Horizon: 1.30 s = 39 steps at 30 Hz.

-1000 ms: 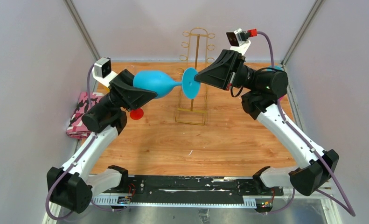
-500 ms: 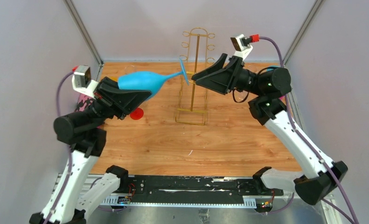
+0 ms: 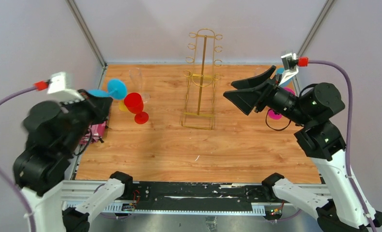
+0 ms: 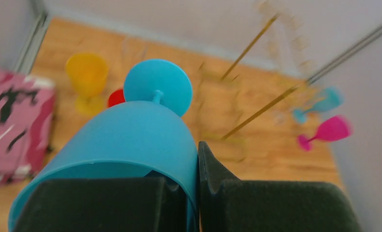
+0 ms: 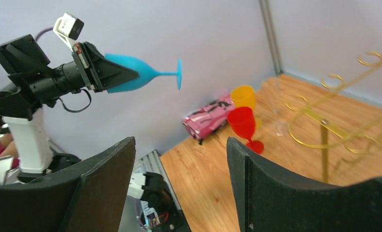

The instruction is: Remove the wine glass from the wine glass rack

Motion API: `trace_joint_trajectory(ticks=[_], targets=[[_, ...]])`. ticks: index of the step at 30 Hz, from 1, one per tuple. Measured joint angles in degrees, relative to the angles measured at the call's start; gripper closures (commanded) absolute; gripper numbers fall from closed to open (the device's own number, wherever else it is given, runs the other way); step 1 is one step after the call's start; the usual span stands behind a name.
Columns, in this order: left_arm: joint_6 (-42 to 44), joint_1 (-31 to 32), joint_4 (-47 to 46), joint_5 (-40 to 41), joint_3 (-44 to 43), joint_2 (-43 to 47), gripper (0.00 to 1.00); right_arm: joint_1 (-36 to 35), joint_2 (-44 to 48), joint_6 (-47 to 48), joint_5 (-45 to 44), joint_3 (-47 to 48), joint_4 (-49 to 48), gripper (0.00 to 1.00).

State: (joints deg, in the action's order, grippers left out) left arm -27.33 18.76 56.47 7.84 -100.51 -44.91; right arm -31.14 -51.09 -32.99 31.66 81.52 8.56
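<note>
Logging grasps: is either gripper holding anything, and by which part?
The left gripper holds the blue wine glass by its bowl, one finger inside, one outside. The right gripper is open, empty.

Blue wine glass (image 4: 131,140): smooth matt plastic look. Gold wine glass rack (image 3: 202,77): thin shiny metal wire. Surface (image 3: 237,145): wood grain, slight sheen. Left hand (image 4: 189,188) and right hand (image 5: 180,145): black matt plastic. Pink camo cloth (image 4: 10,121) at left edge: soft fabric.
</note>
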Motion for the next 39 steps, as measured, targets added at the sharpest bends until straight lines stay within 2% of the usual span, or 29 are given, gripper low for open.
trace_joint_trajectory(ticks=[5, 10, 15, 22, 26, 32, 39], targets=[[3.21, 0.00, 13.18, 5.40, 9.18, -6.08, 1.00, 0.00, -0.98, 5.33, -5.44, 0.44, 8.66, 0.27], [3.82, 0.00, 19.54, 6.03, 20.59, -6.23, 1.00, 0.02, -1.60, 7.56, -8.09, 0.33, 13.09, 0.27], [3.76, 0.00, 21.29, 8.61, 23.19, -5.84, 1.00, 0.02, -1.14, 8.24, -8.68, -0.63, 13.84, 0.27], [4.68, -1.97, 13.09, 6.75, 29.18, -14.58, 1.00, 0.02, -1.18, 8.85, -8.76, -2.56, 14.23, 0.27], [5.77, -8.92, 5.55, 2.27, 33.05, -22.51, 1.00, 0.04, -1.11, 9.55, -9.01, -3.52, 14.56, 0.26], [8.02, -18.53, -0.92, -2.78, 35.60, -26.32, 1.00, 0.09, -0.96, 10.84, -10.56, -5.07, 15.63, 0.26], [9.55, -23.82, -7.96, -5.51, 37.68, -32.15, 1.00, 0.76, -1.16, 12.09, -12.66, -5.38, 15.89, 0.26]])
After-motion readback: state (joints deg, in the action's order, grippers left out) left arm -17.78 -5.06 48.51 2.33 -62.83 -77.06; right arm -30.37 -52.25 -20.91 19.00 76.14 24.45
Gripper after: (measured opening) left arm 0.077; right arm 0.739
